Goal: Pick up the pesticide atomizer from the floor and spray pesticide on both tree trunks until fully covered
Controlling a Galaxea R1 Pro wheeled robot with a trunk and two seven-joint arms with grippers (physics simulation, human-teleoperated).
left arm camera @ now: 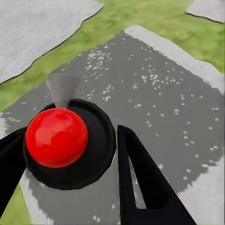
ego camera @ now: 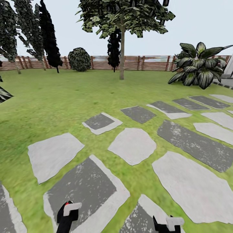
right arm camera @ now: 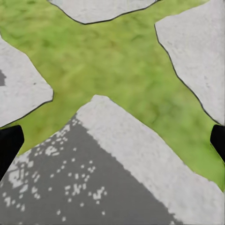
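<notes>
Left end effector (left arm camera: 70,154): two black fingers set on either side of the pesticide atomizer (left arm camera: 61,140), closed onto its round black body; the red ball top shows between them and a grey nozzle points away beyond it.
Left end effector, head view (ego camera: 67,216): low at the lower edge, black with a white block on top and a red spot beside it.
Under the left end effector: a dark grey paving slab (left arm camera: 159,93) with white speckles and a pale border; grass (left arm camera: 154,18) lies just past it.
Right end effector (right arm camera: 112,140): spread wide, one black fingertip at each side edge of the wrist view, nothing between them.
Right end effector, head view (ego camera: 168,225): low at the lower edge, well apart from the left one.
Under the right end effector: the corner of a dark slab (right arm camera: 70,178) with a pale border, green floor around it.
Tree (ego camera: 122,38): far ahead of both end effectors, straight bare trunk, leafy crown above.
Fence (ego camera: 129,63): brown slats behind the tree.
Broad-leaved plant (ego camera: 197,66): far ahead to the right.
</notes>
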